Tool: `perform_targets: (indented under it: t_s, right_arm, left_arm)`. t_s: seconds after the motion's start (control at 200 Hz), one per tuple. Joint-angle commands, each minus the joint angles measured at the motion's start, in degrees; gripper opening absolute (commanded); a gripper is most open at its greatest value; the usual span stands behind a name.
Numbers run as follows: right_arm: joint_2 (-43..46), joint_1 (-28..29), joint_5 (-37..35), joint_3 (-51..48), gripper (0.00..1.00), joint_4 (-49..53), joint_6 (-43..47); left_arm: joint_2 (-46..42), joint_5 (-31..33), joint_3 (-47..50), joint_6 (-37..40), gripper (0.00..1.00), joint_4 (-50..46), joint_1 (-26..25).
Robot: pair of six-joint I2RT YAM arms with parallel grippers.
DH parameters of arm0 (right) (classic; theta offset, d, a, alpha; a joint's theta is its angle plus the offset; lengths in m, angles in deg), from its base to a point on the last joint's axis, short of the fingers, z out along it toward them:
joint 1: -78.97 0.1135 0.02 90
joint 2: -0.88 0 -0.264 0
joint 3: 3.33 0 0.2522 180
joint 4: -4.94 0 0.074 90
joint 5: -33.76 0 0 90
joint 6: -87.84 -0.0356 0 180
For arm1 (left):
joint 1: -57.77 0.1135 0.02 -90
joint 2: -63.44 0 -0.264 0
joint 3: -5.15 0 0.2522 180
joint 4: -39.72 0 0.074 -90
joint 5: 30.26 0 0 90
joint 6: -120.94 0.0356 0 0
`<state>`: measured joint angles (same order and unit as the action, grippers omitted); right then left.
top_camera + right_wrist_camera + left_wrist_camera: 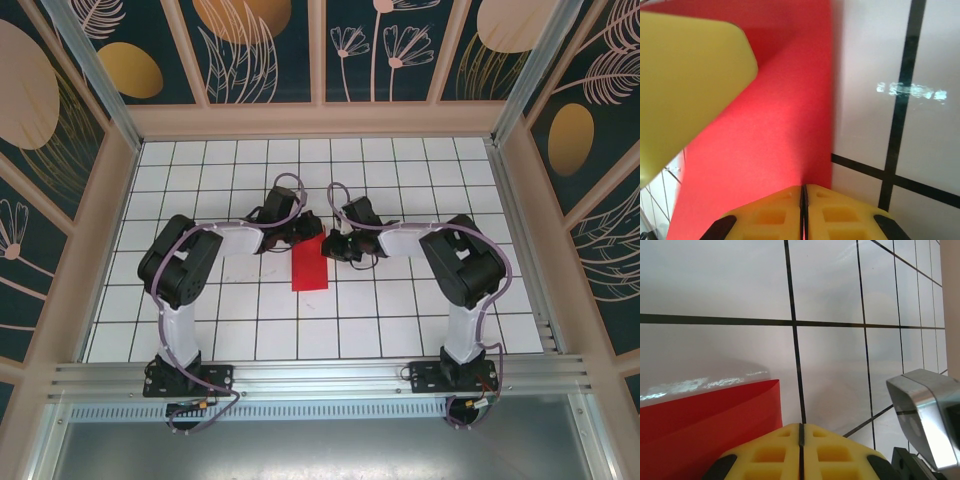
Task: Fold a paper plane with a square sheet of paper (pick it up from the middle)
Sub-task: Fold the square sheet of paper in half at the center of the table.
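- The left gripper [306, 229] stands at the far left corner of the red strip. In its wrist view the two yellow fingers are almost together with a thin gap. The paper lies just beside and below them, and I cannot tell whether any of it is pinched.
- The square sheet of paper [310, 267] lies in the middle of the table [200, 310], between both grippers. It is folded into a narrow upright strip. In the left wrist view its upper layer rises a little from the lower one.
- I judge this paper as very light, thin and soft. It will bend under its own weight, slide easily on the glossy tiles and take a wrong crease if pressed badly. A good place to take hold is the lifted long edge near the middle of its length, not a corner.
- The right gripper [334, 246] is at the far right side of the strip. Its fingers are also almost together, low over the right edge of the red paper. Whether the sheet is between them, I cannot tell.
- The grippers are very near each other, so any sideways move risks a collision.
- There is much free tile on the left, on the right and toward the far wall [320, 120]. The near rail [320, 372] is well apart from the paper.
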<state>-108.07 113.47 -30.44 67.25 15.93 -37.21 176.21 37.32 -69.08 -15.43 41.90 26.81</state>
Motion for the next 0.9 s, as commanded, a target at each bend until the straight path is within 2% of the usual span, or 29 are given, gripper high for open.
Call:
perform_targets:
  t_s: [0.0, 0.23, 0.45, 0.896]
  right_arm:
    - [-1.7, 0.06, 0.52, 0.41, 0.13, 0.78, -0.01]
    - [-2.29, 0.26, 0.43, 0.49, 0.13, 1.13, 0.14]
    - [0.76, 1.12, 2.06, -0.54, 0.13, 0.85, 0.33]
    - [2.89, 4.4, 3.01, -5.18, 0.14, -0.34, -2.28]
  left_arm:
    - [2.39, -2.45, -1.93, -0.46, 0.11, 1.54, 0.2]
    - [4.91, -0.85, -3.85, 0.36, 0.1, -1.14, 0.26]
    - [6.13, 3.79, -4.44, 1.39, 0.08, -4.76, 0.22]
    - [6.84, 6.68, -3.87, 1.08, 0.08, -5.49, 0.24]
